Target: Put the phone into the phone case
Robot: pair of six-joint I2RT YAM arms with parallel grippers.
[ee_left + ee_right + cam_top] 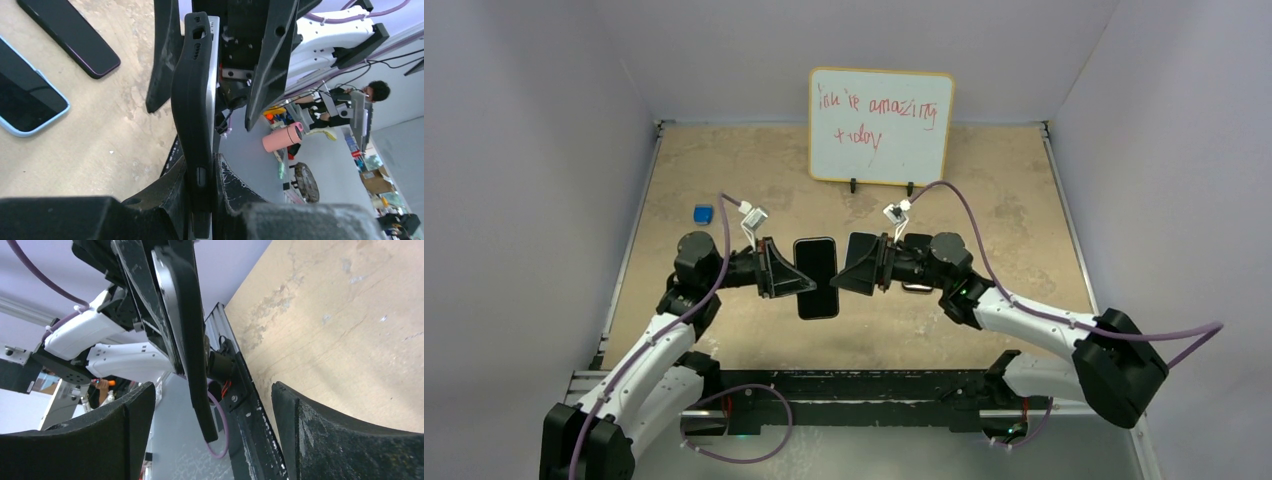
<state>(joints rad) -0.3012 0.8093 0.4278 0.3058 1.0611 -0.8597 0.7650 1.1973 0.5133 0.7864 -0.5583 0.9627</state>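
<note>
My left gripper [789,270] [200,165] is shut on a black phone-shaped slab [816,278] [192,100], held flat above the table. It has a thick black rubbery side with button cutouts and a glossy black face. My right gripper [852,265] [212,405] faces it, open; its fingers [125,430] stand either side of the slab's [192,355] end without touching. In the left wrist view the phone [70,35], black with a thin reddish rim, lies flat on the table. Beside it lies another phone with a light blue rim, its screen dark and glossy.
A small blue cube [703,213] sits at the back left. A whiteboard [881,125] with red writing stands at the back wall. Purple cables trail from both arms. Grey walls close the table on three sides.
</note>
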